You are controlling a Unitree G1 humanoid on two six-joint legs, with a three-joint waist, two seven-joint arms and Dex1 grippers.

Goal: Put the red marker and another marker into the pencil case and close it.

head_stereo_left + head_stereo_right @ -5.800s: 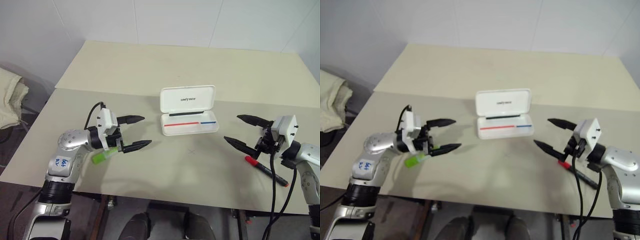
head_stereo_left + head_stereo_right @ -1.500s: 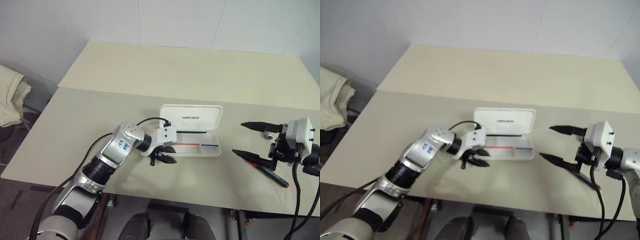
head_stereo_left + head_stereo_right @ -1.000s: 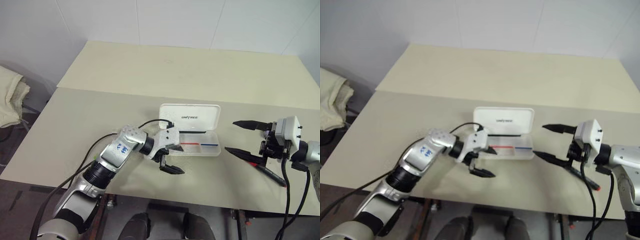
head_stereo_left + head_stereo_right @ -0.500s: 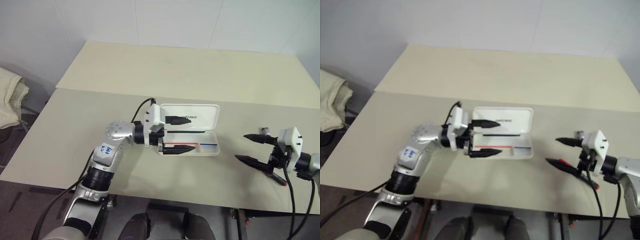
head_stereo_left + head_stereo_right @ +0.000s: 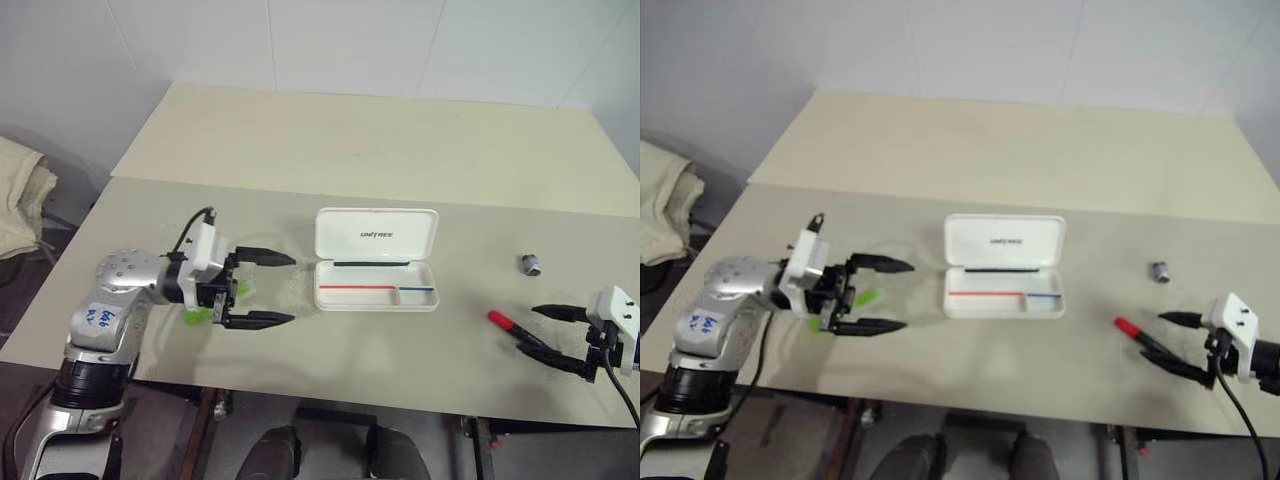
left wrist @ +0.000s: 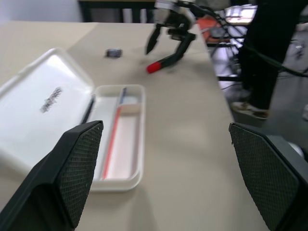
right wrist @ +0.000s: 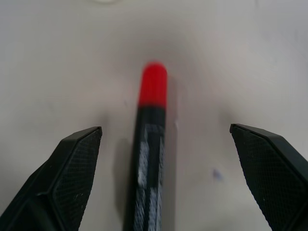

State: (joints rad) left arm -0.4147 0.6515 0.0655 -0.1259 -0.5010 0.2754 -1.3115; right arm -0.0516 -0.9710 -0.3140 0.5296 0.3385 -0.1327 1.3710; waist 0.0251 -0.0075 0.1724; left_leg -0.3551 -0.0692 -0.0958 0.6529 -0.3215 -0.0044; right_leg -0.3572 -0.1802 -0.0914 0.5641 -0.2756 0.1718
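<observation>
Tools both gape empty: left tool (image 5: 268, 289) has withdrawn from the pencil case (image 5: 377, 260), right tool (image 5: 547, 334) straddling the red marker (image 7: 150, 149).

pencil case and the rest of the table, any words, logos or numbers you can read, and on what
"UNITREE": dark logo on the inside of the open lid of the case, read in the left eye view; blurred in the left wrist view.
Blue handwriting on a white sticker on the left arm: too small to read.
Pale print on the barrel of the red marker: too blurred to read.
No other text readable.
</observation>
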